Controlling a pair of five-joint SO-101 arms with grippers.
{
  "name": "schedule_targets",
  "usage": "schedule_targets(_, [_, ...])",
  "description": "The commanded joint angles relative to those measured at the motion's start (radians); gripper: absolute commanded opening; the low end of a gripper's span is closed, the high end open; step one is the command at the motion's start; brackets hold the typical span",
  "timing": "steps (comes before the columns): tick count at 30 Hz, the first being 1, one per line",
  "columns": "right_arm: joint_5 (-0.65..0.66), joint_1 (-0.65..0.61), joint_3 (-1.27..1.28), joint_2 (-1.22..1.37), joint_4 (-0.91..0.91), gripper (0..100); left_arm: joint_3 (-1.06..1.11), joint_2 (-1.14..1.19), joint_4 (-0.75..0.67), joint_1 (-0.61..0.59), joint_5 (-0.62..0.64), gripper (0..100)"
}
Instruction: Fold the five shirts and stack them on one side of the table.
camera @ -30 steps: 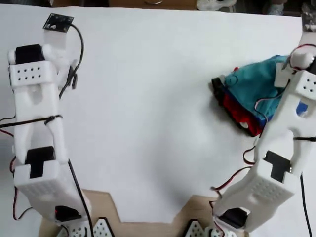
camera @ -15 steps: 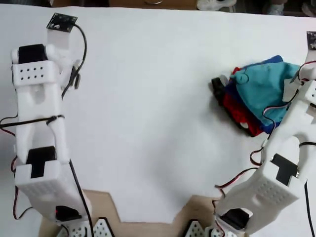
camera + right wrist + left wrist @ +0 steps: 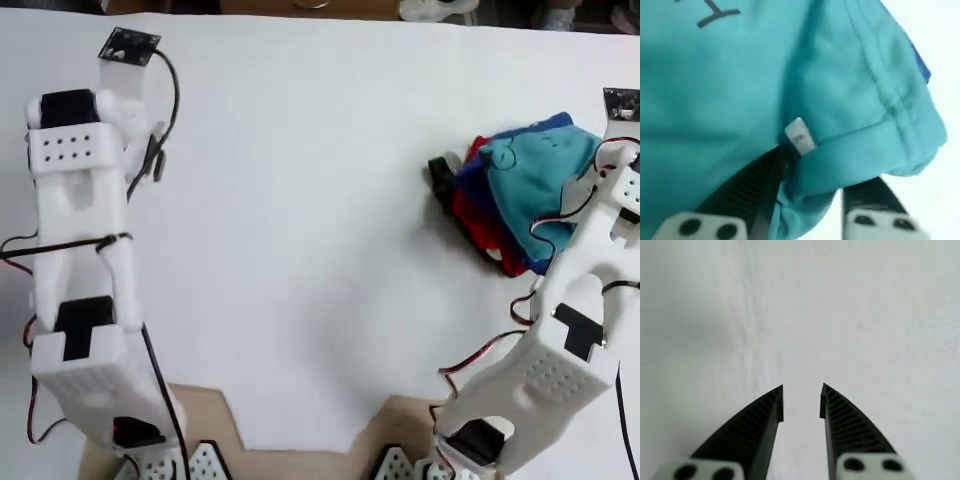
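We judge it nearly done: the stack (image 3: 500, 215) sits at one side of the surface (image 3: 300, 200), right gripper (image 3: 820, 169) seemingly pinching the top teal shirt (image 3: 730, 75), left gripper (image 3: 801, 401) narrowly parted, empty.

A white sheet (image 3: 320, 200) covers most of a brown tabletop (image 3: 300, 465).

Two white printed arms at the table – the left arm (image 3: 75, 250) and the right arm (image 3: 560, 350) – show dotted housings, black motor blocks and trailing red and black cables (image 3: 168, 95); the left gripper (image 3: 801, 400) carries ribbed black fingers (image 3: 760, 425).
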Motion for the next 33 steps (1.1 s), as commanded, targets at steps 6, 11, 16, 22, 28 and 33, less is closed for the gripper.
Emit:
schedule_targets(6, [0.006,-0.001,-0.084,-0.151,0.076,23.7,-0.005,-0.068,-0.005,0.009,-0.002,13])
schedule_targets(11, [0.006,0.001,-0.132,-0.278,0.111,23.7,-0.005,-0.068,-0.005,0.028,0.0,13])
schedule_targets(16, [0.005,-0.015,-0.121,-0.331,0.088,23.6,-0.008,-0.072,-0.005,0.052,0.002,13])
schedule_targets(22, [0.005,0.007,-0.003,-0.213,-0.028,3.4,-0.012,-0.075,0.003,0.063,0.002,13])
schedule_targets(28, [0.005,0.059,0.021,-0.045,-0.124,2.2,-0.012,-0.075,0.005,0.038,-0.002,13])
schedule_targets(33, [0.005,0.073,0.017,0.033,-0.119,2.2,-0.012,-0.075,0.011,0.04,-0.002,13])
